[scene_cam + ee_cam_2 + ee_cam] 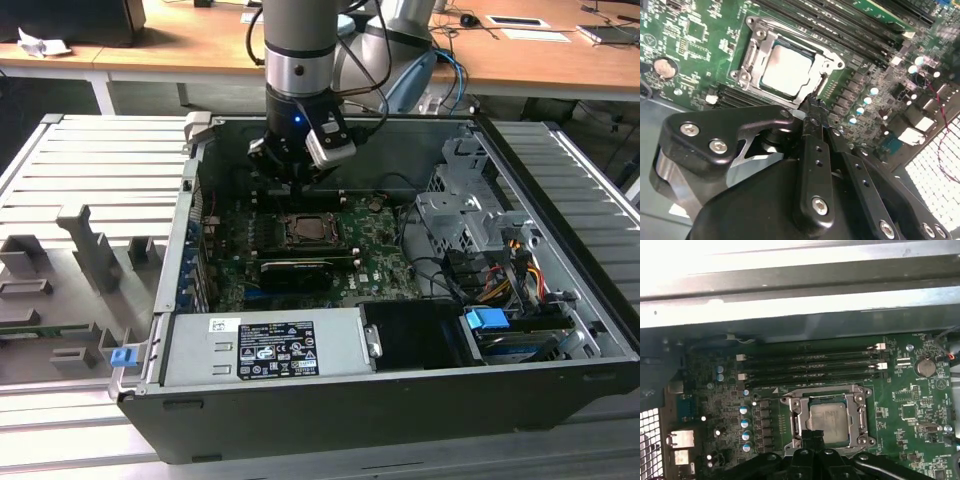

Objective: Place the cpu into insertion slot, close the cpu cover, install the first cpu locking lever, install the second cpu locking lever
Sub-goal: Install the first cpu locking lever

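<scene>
- Gripper, black and close to the lens; fingers pressed together, nothing visibly held; tips at the insertion slot edge
- Motherboard, green; slot near its middle
- Cpu cover, flat over the seated cpu; probably thin, stiff, springy; push its rim, not the fragile chip

You're in a robotics lab or workshop. Open computer case sits on a slotted aluminium table; grey fixture blocks toward the table's edge at the exterior view's left; wooden desks with papers behind.
</scene>
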Robot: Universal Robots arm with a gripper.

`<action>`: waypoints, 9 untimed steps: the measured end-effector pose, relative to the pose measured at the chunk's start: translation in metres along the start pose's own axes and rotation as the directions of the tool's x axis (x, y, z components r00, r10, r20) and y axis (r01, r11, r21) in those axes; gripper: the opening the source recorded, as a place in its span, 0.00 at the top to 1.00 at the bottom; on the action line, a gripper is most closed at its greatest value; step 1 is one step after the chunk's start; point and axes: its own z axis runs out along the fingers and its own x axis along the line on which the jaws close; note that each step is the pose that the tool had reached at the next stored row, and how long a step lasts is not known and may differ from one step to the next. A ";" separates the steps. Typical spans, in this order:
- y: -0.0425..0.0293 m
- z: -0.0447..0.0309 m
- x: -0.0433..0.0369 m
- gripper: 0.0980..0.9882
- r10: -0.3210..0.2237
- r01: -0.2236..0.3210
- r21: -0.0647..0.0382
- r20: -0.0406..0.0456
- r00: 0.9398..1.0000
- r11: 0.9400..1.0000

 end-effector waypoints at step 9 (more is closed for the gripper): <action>-0.0004 0.0002 0.0029 0.99 -0.098 0.098 -0.005 -0.003 0.995 0.995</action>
